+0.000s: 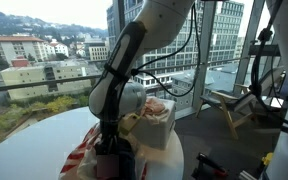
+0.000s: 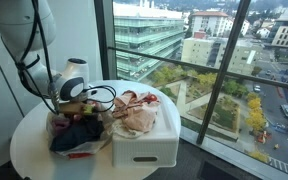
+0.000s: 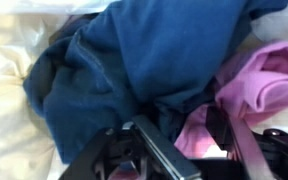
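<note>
One arm: white robot arm reaching down over a round white surface (image 2: 29, 150) by a tall window; no 2nd arm, so nothing else is nearer the cloth.
End effector (image 3: 184, 140): seen from the wrist cam, the jaws stand partway apart w/ cloth showing in the gap. I can't see anything pinched between them.
End effector, outside views: low over the clothes heap in both exterior views (image 1: 109, 150), w/ cables looped beside it.
Blue garment (image 3: 154, 60): the nearest item. A crumpled dark-blue top lying straight under and just ahead of the fingertips, filling most of the wrist view.
Blue garment, location: in the open plastic bag, beside the bin not in it, seen as a dark heap in an exterior view (image 2: 74, 135).
Long axis: no clean one, since it's bunched up. The bulk runs approx diagonal in the wrist view, lower left to upper right.
Pink garment (image 3: 269, 85): touching the blue one on the right of the wrist view, partly tucked under it.
Plastic bag (image 3: 9, 100): pale plastic on the other side of the blue, also touching.
Striped plastic bag (image 1: 79, 160): red-and-white, at the near edge of the heap.
White bin (image 2: 144, 145): just beside the heap, upside down, with more pale and pink laundry on top.
Background: city bldgs and trees through the glass.
</note>
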Robot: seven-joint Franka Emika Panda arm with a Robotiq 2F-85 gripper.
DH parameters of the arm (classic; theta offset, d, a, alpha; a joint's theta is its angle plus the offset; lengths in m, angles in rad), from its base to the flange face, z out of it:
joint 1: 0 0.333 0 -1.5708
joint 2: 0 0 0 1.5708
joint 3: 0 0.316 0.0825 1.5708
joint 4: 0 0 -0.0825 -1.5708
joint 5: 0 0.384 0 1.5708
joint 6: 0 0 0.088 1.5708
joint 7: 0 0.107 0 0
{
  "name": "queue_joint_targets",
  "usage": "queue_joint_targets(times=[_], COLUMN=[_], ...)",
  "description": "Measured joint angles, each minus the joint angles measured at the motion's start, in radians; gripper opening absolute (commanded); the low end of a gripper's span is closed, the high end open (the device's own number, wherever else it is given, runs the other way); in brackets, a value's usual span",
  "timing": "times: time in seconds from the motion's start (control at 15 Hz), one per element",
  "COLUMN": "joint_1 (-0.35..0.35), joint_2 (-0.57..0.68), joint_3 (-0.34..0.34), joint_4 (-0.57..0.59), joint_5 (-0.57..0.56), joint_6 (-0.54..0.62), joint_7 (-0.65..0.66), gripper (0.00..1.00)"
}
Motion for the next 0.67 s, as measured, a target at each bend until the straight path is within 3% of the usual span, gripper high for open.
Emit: queue_joint_targets(times=[0.13, 0.67], joint_1=[-0.025, -0.071], joint_2=[-0.074, -0.405], joint_3=[0.023, 0.032], joint_4=[-0.038, -0.216], joint_5=[0.017, 0.243], joint_6=[0.024, 0.183], joint_7=[-0.006, -0.038], gripper=[1.00, 1.00])
